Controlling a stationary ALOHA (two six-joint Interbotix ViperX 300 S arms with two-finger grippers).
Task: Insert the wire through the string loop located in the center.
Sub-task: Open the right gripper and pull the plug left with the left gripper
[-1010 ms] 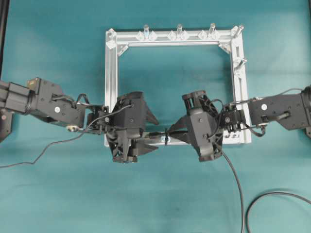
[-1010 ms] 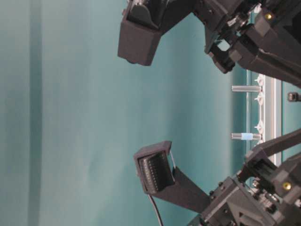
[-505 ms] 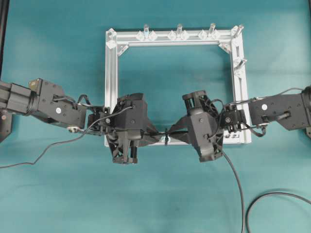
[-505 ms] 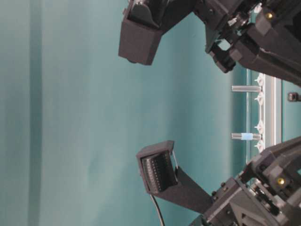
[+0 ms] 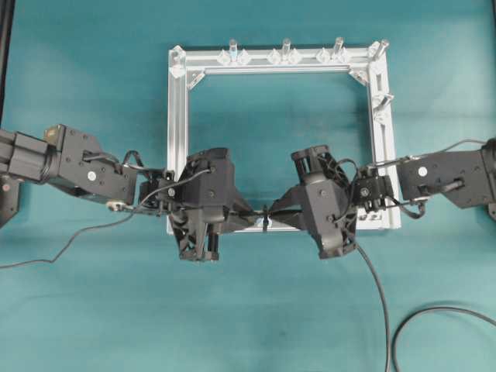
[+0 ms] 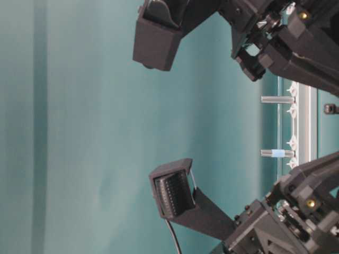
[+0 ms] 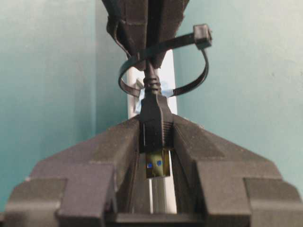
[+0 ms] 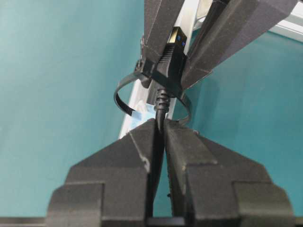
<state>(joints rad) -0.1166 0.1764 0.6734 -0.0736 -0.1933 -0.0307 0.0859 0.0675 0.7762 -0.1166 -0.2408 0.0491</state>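
Wire and string loop meet at the middle of the near rail of the square aluminium frame [image 5: 177, 139], which lies flat on the teal table [image 5: 93, 310] and carries clear pegs [image 5: 286, 48] along its far rail. Both black arms reach in over that near rail from opposite sides, their fingertips almost touching. The left gripper [image 7: 155, 142] has its fingers narrowed onto the dark plug [image 7: 154, 125], whose short metallic tip [image 7: 156, 167] points back between the fingers. The right gripper [image 8: 158, 137] is pinched nearly closed on the wire [image 8: 161, 105] just behind the plug's ribbed collar. From the right gripper the black cable runs off across the table and curls near the lower edge in the overhead view. The string loop [image 7: 163, 66], a thin black band with a small square head, stands upright across the rail beside a pale-blue fitting [image 8: 142, 116]. The wire passes through it, with the plug on the left gripper's side and the cable on the right gripper's side.
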